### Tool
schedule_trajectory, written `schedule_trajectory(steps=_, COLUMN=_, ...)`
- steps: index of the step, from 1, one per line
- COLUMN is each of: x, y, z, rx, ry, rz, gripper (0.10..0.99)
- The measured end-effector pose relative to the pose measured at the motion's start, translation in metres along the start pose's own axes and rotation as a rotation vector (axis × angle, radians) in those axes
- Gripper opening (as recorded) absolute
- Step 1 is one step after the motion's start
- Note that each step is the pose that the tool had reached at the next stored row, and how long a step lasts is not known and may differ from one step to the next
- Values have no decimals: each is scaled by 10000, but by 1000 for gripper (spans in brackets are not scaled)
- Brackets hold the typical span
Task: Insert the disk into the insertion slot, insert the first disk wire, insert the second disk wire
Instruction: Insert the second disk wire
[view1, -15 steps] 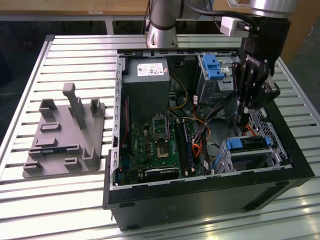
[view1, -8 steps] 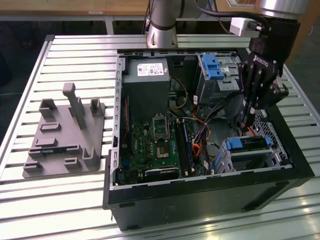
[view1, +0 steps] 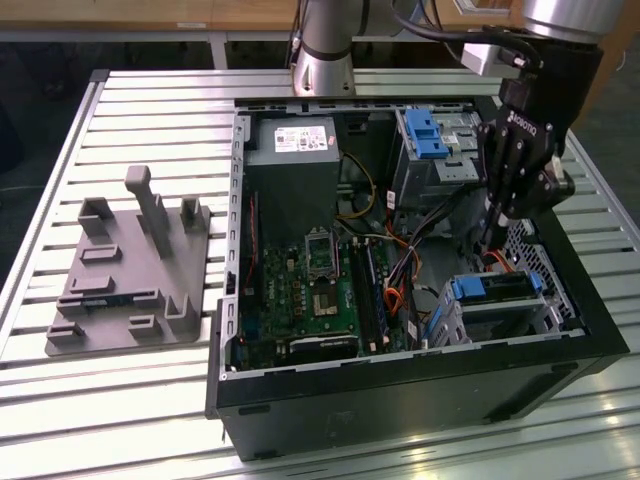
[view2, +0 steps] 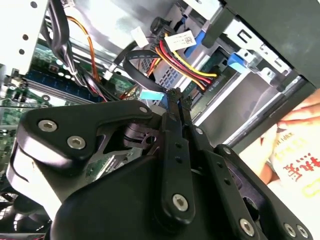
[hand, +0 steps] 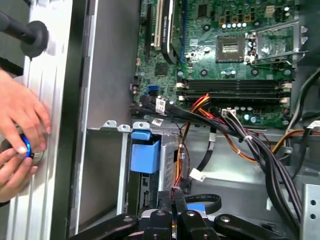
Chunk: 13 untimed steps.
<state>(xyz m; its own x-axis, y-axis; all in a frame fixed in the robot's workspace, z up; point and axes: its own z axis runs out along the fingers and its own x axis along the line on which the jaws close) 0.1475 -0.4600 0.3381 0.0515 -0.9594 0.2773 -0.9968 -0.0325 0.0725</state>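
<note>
In the exterior view the disk (view1: 497, 289), black in its blue carrier, lies inside the insertion slot (view1: 545, 262), the perforated grey cage at the case's near right corner. My gripper (view1: 493, 236) hangs just above the cage's inner end. Both wrist views show the fingers (view2: 176, 125) pressed together, so the gripper (hand: 175, 199) is shut. A black flat wire (view2: 136, 64) with a light blue connector (view2: 151, 94) lies right beside the fingertips; I cannot tell whether they touch. A red, yellow and black wire bundle (view2: 182, 67) runs toward the disk's blue carrier (hand: 145, 156).
The motherboard (view1: 320, 290) and power supply (view1: 295, 175) take up the case's left half. A taller bay with a blue latch (view1: 424, 132) stands at the back. A grey fixture (view1: 130, 270) sits on the slatted table. A person's hands (hand: 20, 130) rest outside the case wall.
</note>
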Motion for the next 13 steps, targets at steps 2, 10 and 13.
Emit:
schedule_trajectory(steps=2, x=4, y=0, z=1, rx=-3, ry=-125, rz=25, gripper=145)
schedule_trajectory(steps=10, x=3, y=-1, z=8, rx=-59, ry=-354, rz=459, gripper=145)
schedule_trajectory(steps=13, x=3, y=0, z=13, rx=24, ry=-468, rz=578, gripper=145)
